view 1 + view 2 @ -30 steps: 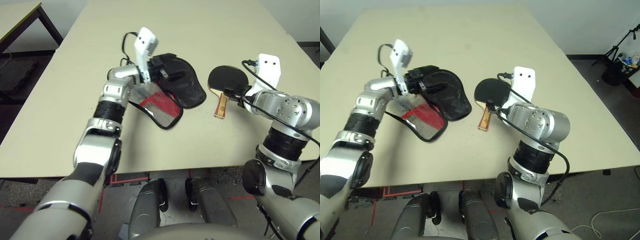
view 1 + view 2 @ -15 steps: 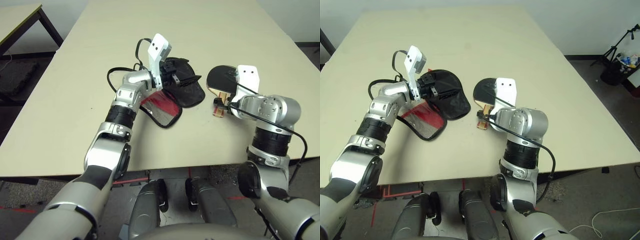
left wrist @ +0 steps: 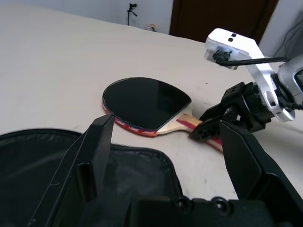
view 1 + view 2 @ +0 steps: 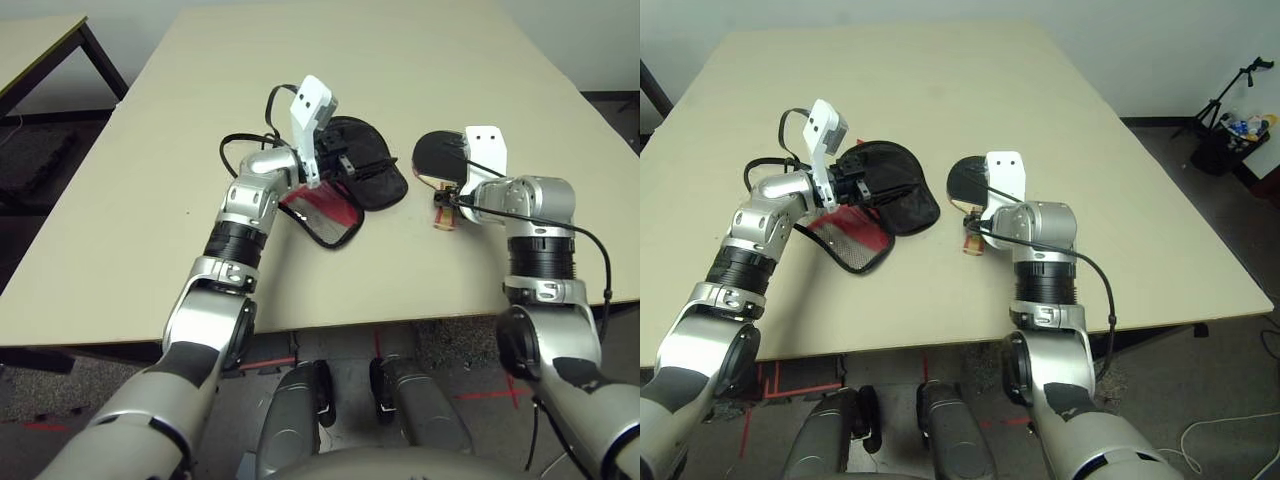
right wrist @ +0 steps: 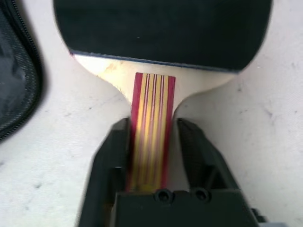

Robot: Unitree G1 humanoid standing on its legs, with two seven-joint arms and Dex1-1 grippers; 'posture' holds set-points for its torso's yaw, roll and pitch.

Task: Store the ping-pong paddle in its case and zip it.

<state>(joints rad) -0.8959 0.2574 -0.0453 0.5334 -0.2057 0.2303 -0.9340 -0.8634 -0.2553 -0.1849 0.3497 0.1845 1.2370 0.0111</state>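
The ping-pong paddle (image 4: 440,155) lies flat on the table, black face away from me, striped handle (image 5: 151,109) toward me. My right gripper (image 5: 151,124) has a finger on each side of that handle, closing on it. The case (image 4: 372,180) lies open left of the paddle, its black half spread flat and its red and mesh panel (image 4: 325,215) folded toward me. My left gripper (image 3: 168,123) hovers over the case's black half with its fingers (image 3: 97,142) wide apart, open, pointing toward the paddle (image 3: 144,101).
The beige table (image 4: 400,60) stretches far behind both objects. Its front edge runs just under my forearms. A second table (image 4: 40,40) stands off to the far left, and a tripod (image 4: 1240,90) on the floor at the right.
My right gripper is closing its fingers onto the paddle's handle. The left gripper stays open over the case, barely shifted. The camera has moved a little.
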